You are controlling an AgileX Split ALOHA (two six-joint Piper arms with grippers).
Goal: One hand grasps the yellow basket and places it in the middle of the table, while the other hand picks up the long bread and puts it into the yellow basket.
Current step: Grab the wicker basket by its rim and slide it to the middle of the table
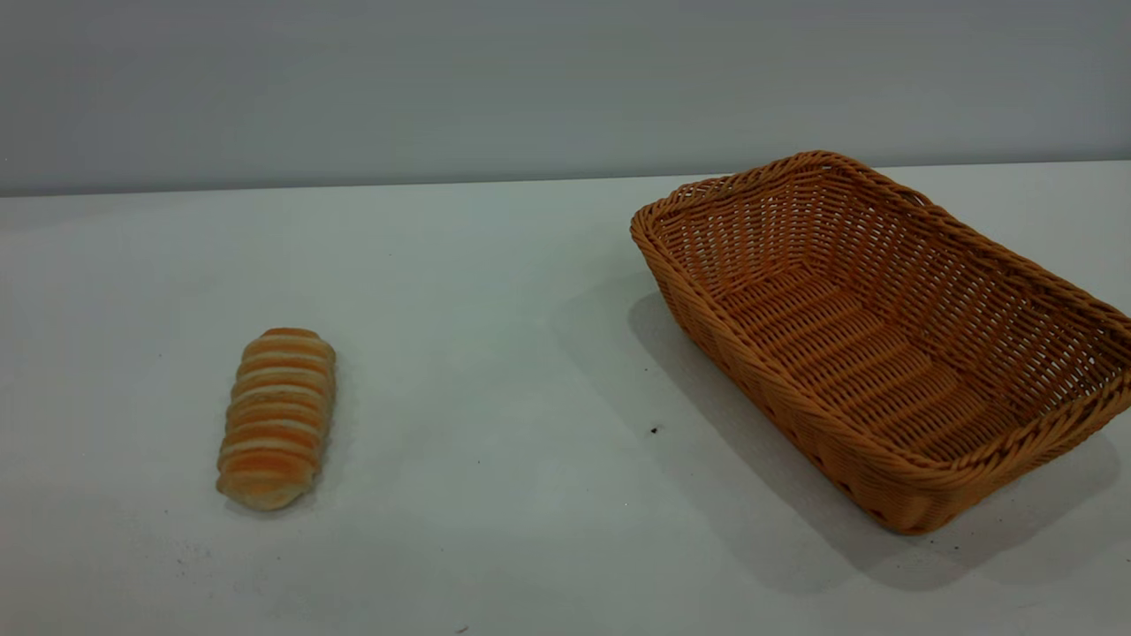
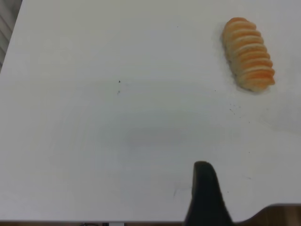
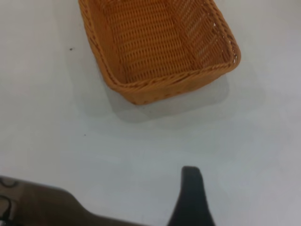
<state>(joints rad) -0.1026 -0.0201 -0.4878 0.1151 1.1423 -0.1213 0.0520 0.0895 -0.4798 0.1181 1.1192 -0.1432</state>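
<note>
Only one black finger point(image 2: 205, 195) of the left gripper is showing in the left wrist view, hanging over bare table with nothing against it; how far the fingers are spread cannot be told from that. It is gripping nothing that can be seen. The same goes for the right gripper: a single dark finger point(image 3: 190, 197) is poking into the right wrist view above the white surface, touching nothing, its opening not readable. Neither arm is appearing in the exterior view.

The long bread point(image 1: 277, 418) is lying flat on the table point(image 1: 495, 371) at the left and toward the near side, its length running roughly near to far. It is sitting well apart from the left finger.

The yellow basket point(image 1: 884, 331) is resting upright on the right side of the table, turned at an angle so one corner is pointing toward the near edge. It is holding nothing inside. Bread and basket are lying well apart, with open tabletop between them, marked only by a small dark speck point(image 1: 654, 430) just left of the basket, possibly a crumb.
</note>
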